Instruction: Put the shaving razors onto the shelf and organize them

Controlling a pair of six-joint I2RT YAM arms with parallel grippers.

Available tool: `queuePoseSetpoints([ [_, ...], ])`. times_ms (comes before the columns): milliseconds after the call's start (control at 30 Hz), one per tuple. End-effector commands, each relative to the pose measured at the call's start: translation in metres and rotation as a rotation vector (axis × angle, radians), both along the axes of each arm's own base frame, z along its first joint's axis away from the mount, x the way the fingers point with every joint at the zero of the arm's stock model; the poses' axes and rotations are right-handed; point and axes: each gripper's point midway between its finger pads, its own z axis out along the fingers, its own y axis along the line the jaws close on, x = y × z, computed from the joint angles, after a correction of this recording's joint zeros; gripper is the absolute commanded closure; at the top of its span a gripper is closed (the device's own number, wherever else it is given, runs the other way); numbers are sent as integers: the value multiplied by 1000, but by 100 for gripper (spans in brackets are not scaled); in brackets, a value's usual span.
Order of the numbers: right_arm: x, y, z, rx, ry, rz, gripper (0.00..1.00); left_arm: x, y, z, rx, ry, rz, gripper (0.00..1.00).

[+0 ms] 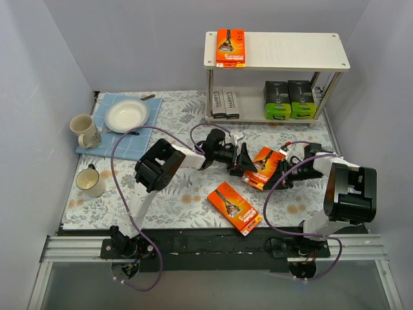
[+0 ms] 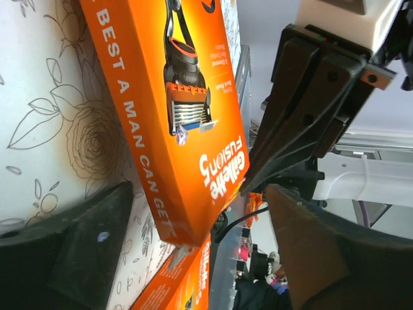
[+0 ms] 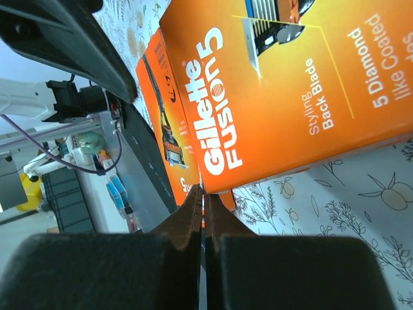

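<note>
Black-fingered and spread wide, the left gripper (image 1: 244, 159) at mid-frame in the top view straddles one orange razor box (image 1: 266, 166), which seems propped at a tilt on the floral table (image 1: 187, 197). Its jaws stand on either side of the box without clearly touching it. Just right of the box, the right gripper (image 1: 279, 174) has its fingers pressed together, tips at the box's edge; whether they nip any cardboard I cannot tell. The box looks light, stiff and glossy, so it may slip, and is best taken across its thin faces near the middle. A second orange box (image 1: 235, 208) lies flat at lower centre. Toward the upper right, the shelf (image 1: 290, 50) carries a third orange box (image 1: 230, 45) at the left end of its top board. Grey Harry's boxes (image 1: 226, 102) and black-and-lime boxes (image 1: 290, 100) stand on the lower board.
</note>
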Motion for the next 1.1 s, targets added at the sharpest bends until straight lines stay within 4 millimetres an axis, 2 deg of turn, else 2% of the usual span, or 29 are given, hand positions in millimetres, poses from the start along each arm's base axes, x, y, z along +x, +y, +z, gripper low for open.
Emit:
queuePoseSetpoints([
  [0,11,0,14,-2,-73,15,99,-8,-7,3,-15,-7,-36,27],
  [67,13,-1,12,-13,-75,12,99,-8,-6,8,-26,-15,-36,34],
  [100,13,-1,12,-17,-72,9,99,-9,-5,8,-29,-16,-37,43],
  [167,16,-3,10,-32,-79,5,99,-9,-3,12,-37,-26,-34,50],
  [233,17,-4,10,-45,-69,0,99,-8,-3,15,-41,-39,-30,70],
  [267,18,-6,9,-65,-65,-1,95,-6,-2,19,-47,-56,-25,76],
  [333,25,-11,16,-92,-114,18,80,-4,-2,27,-56,-73,-24,84],
  [367,22,-16,18,-133,-90,22,74,-3,-2,32,-61,-86,-19,87],
  [400,33,-20,28,-155,-135,30,64,-1,-1,36,-64,-104,-18,90],
  [433,39,-28,34,-177,-146,8,62,-2,0,40,-72,-117,-22,94],
  [500,45,-42,46,-200,-132,-33,57,-1,1,55,-99,-165,-30,96],
  [533,61,-52,61,-231,-184,-51,55,-1,1,60,-106,-179,-31,97],
  [567,66,-63,62,-284,-195,-54,54,0,1,67,-115,-200,-32,97],
  [633,80,-87,76,-338,-232,-117,52,-1,3,88,-147,-255,-44,98],
  [700,88,-114,78,-389,-215,-211,52,-1,4,108,-185,-301,-63,98],
  [800,92,-134,76,-400,-175,-289,52,-4,4,153,-272,-405,-111,97],
  [933,89,-142,66,-413,-156,-326,52,-2,0,212,-372,-569,-151,97],
  [967,86,-141,64,-407,-147,-327,52,3,-2,222,-381,-597,-140,97],
  [1000,85,-139,63,-403,-144,-327,52,8,-6,244,-404,-631,-122,97],
  [1067,86,-137,65,-388,-150,-343,52,25,-12,262,-409,-655,-47,97],
])
